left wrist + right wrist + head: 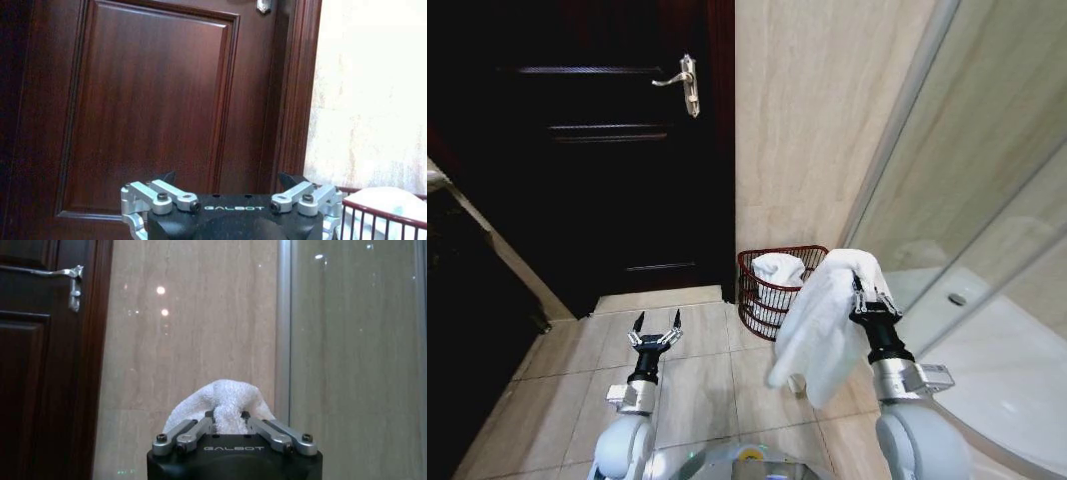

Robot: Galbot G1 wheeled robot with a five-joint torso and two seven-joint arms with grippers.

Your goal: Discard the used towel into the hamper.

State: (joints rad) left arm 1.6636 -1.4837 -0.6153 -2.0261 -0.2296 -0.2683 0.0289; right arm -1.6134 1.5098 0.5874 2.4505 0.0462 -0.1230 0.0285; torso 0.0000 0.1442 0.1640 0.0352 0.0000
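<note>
White towel hangs clamped in your right gripper, near-right of the hamper against the far wall; left gripper spread, idle; letting go short risks floor drop.

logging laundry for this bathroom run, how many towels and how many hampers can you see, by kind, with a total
White terry towels: 2, one held up by the right tool as the white terry towel, one white towel already inside the basket.
Red-brown round wire hampers: 1, the red-brown round wire hamper on the floor by the beige wall.
Total: 3.
The left tool is open and holds nothing.
</note>
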